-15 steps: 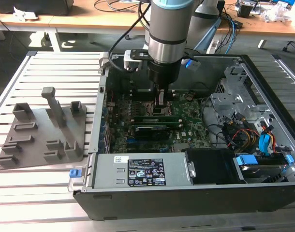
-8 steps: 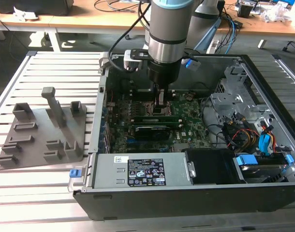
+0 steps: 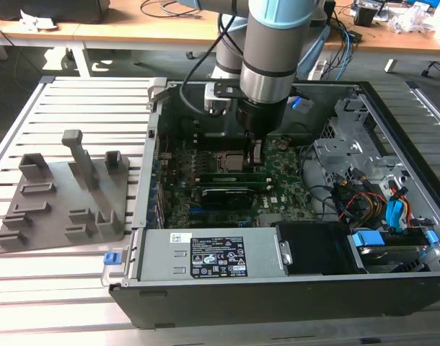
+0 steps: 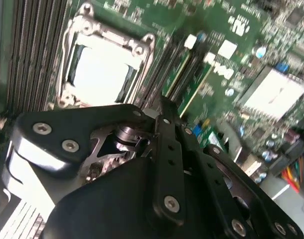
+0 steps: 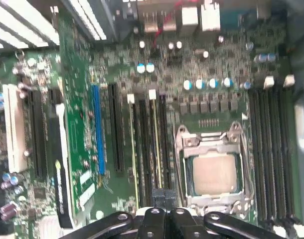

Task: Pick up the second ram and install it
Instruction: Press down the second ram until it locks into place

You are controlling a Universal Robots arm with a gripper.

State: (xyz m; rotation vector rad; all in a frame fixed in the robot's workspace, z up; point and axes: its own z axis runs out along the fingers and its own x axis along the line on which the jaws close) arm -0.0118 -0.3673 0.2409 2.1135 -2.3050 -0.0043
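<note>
My gripper [image 3: 257, 160] reaches down into the open computer case onto the green motherboard [image 3: 288, 184]. The second ram [image 5: 155, 144] is a thin green stick standing on edge in a memory slot beside the processor socket [image 5: 212, 172]; it also appears in the exterior view [image 3: 231, 175] and the second wrist view [image 4: 178, 74]. The black fingers [image 5: 157, 201] are together, and their tips meet one end of that stick. Another green stick [image 5: 132, 149] stands in a neighbouring slot. The gripper [image 4: 164, 105] hides the stick's near end.
A grey slotted tray [image 3: 61, 194] lies on the slatted table at the exterior view's left. Around the board are the case walls, the power supply [image 3: 213, 256], a drive cage [image 3: 350, 144] and cable bundles [image 3: 371, 205]. Several bare slots [image 5: 271, 154] run past the socket.
</note>
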